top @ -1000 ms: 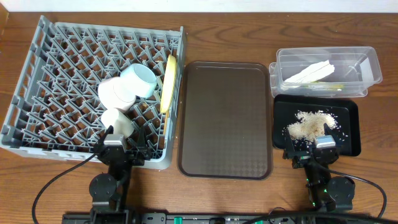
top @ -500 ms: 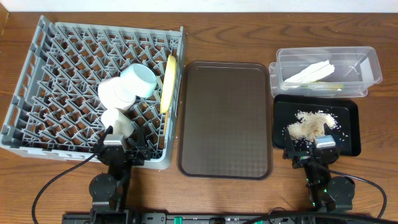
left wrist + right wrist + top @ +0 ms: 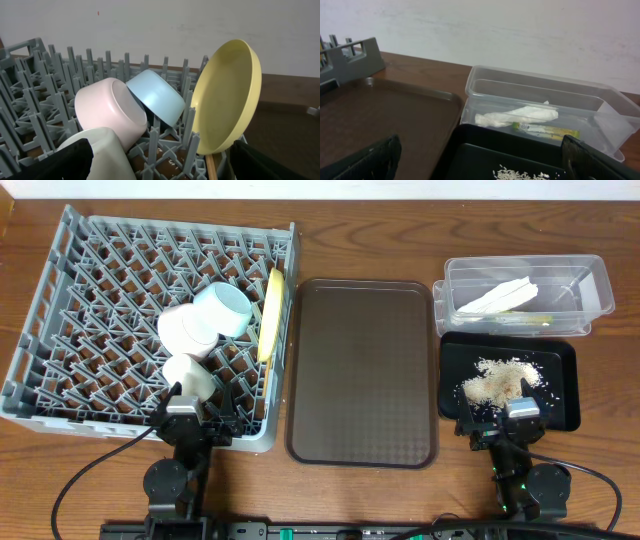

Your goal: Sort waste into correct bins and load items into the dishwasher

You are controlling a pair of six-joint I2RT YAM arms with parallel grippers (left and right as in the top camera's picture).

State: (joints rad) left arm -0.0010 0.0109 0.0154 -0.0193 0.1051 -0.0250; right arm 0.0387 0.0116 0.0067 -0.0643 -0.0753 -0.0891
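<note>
The left hand [image 3: 203, 405] and right hand [image 3: 505, 408] are held spread, empty. The yellow plate [image 3: 270, 315] and blue bowl [image 3: 225, 308] are stood in the dishwasher [image 3: 100, 280]; rice [image 3: 495, 380] is scattered in the black tray [image 3: 560, 395].

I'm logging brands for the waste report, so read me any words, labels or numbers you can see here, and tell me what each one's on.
No text can be read in any view.
Wrapper in the tub: green and yellow print, too blurred to read.
Rack, plate, blue bowl, white bowl, brown tray, black tray: no markings show.
</note>
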